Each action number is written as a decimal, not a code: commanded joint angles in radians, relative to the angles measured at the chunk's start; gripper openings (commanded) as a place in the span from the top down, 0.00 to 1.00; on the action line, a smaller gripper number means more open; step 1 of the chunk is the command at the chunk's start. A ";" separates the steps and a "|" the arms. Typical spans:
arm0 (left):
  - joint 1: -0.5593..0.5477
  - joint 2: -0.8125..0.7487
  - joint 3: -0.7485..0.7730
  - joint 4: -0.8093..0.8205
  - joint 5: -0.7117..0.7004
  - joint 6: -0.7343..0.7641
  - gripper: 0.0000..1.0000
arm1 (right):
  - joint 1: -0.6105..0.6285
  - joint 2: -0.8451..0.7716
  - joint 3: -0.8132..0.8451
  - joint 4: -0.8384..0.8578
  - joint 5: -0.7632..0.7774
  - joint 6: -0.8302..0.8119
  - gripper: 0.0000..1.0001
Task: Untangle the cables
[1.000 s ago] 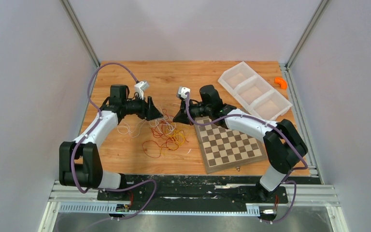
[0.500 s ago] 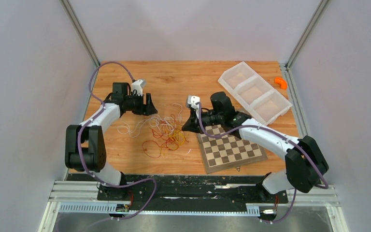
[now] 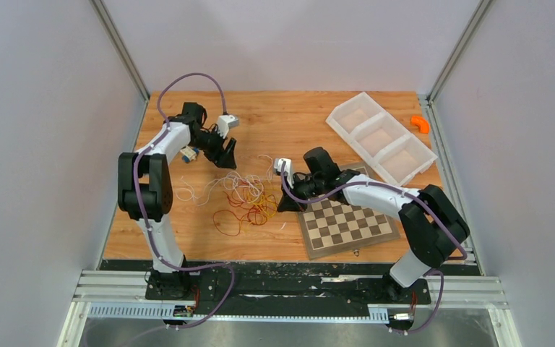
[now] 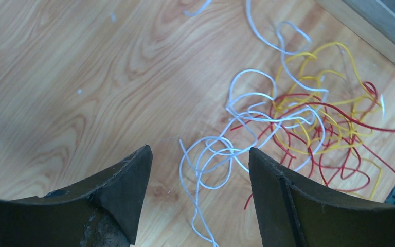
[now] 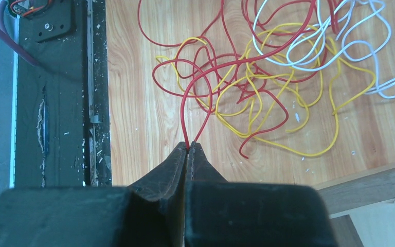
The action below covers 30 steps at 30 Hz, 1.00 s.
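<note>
The cables [image 3: 249,196] lie in a loose tangle of thin red, yellow and white wires on the wooden table, left of the chessboard. My right gripper [image 3: 283,204] sits at the tangle's right edge. In the right wrist view it [image 5: 189,145] is shut on a loop of the red cable [image 5: 184,110], whose two strands run from the jaw tips into the heap. My left gripper [image 3: 225,155] hovers open behind the tangle's far left side. In the left wrist view, loops of the white cable [image 4: 221,154] lie on the wood below the open left gripper [image 4: 199,150], and nothing is held.
A chessboard [image 3: 343,220] lies at the near right, its corner [image 5: 375,180] close to my right gripper. A white three-compartment tray [image 3: 379,137] sits at the far right, with a small orange piece [image 3: 420,123] beyond it. The black rail [image 5: 56,103] borders the near table edge.
My right gripper moved toward the near edge, staying shut on the red cable. My left arm moved down, bringing its open gripper closer to the table.
</note>
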 commanded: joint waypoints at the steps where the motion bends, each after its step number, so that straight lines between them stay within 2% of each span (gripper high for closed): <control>1: -0.022 0.002 0.064 -0.141 0.120 0.236 0.23 | -0.005 0.014 0.033 -0.007 -0.007 -0.029 1.00; 4: -0.038 0.020 0.054 -0.142 0.109 0.263 0.23 | -0.007 0.016 0.029 -0.013 -0.003 -0.030 1.00; 9: -0.076 0.044 0.022 -0.101 0.000 0.274 0.26 | -0.011 0.015 0.031 -0.021 0.010 -0.027 1.00; 13: -0.095 0.067 0.025 -0.095 -0.054 0.296 0.36 | -0.011 0.015 0.027 -0.027 0.018 -0.024 1.00; 17: -0.114 0.070 0.023 -0.094 -0.101 0.319 0.57 | -0.014 0.022 0.027 -0.027 0.036 -0.024 1.00; 18: -0.115 0.063 0.022 -0.088 -0.103 0.317 0.66 | -0.015 0.027 0.029 -0.027 0.039 -0.025 1.00; 19: -0.116 0.058 0.025 -0.076 -0.106 0.308 0.71 | -0.016 0.031 0.031 -0.027 0.041 -0.026 1.00; 20: -0.117 0.047 0.027 -0.072 -0.107 0.302 0.82 | -0.017 0.038 0.033 -0.027 0.045 -0.027 1.00; 21: -0.116 0.042 0.039 -0.075 -0.105 0.292 0.87 | -0.018 0.044 0.036 -0.025 0.047 -0.029 1.00; 22: -0.116 0.029 0.051 -0.084 -0.103 0.281 0.97 | -0.019 0.050 0.038 -0.025 0.049 -0.032 1.00; 24: -0.112 0.002 0.111 -0.131 -0.088 0.246 1.00 | -0.019 0.061 0.039 -0.025 0.056 -0.040 1.00; 26: -0.097 -0.038 0.251 -0.190 0.009 0.197 1.00 | -0.019 0.073 0.039 -0.025 0.063 -0.044 1.00; 30: -0.046 -0.144 0.478 -0.158 0.136 -0.044 1.00 | -0.018 0.105 0.049 -0.027 0.065 -0.045 1.00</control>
